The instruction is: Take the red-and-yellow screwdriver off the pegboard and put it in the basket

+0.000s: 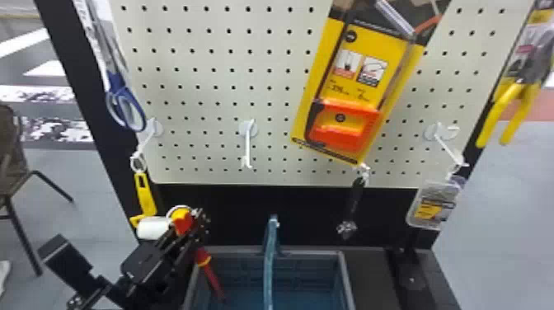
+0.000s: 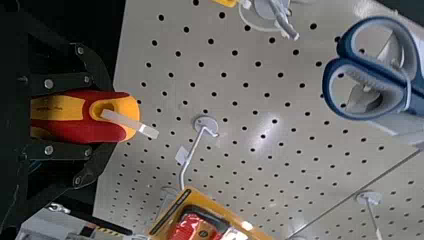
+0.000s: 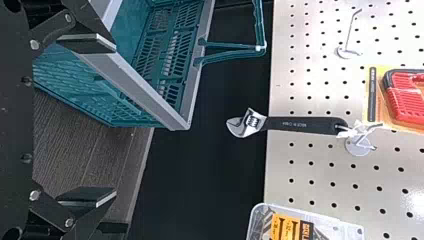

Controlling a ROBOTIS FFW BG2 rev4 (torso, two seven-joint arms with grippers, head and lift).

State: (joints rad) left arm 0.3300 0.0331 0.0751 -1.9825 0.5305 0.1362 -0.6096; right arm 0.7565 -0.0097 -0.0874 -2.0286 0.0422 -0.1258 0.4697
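Observation:
In the head view my left gripper is shut on the red-and-yellow screwdriver, whose handle top sits between the fingers while the red shaft slants down over the left side of the basket. The left wrist view has the handle clasped by my left gripper, a pale tie looped through its end. An empty white hook juts from the pegboard. From the right wrist view, my right gripper stands open beside the basket, nothing between its fingers.
The basket's blue handle stands upright at its middle. A wrench, a clear pack, a yellow tool, blue scissors and a large yellow package hang around the board. The yellow tool's white roller is beside the left gripper.

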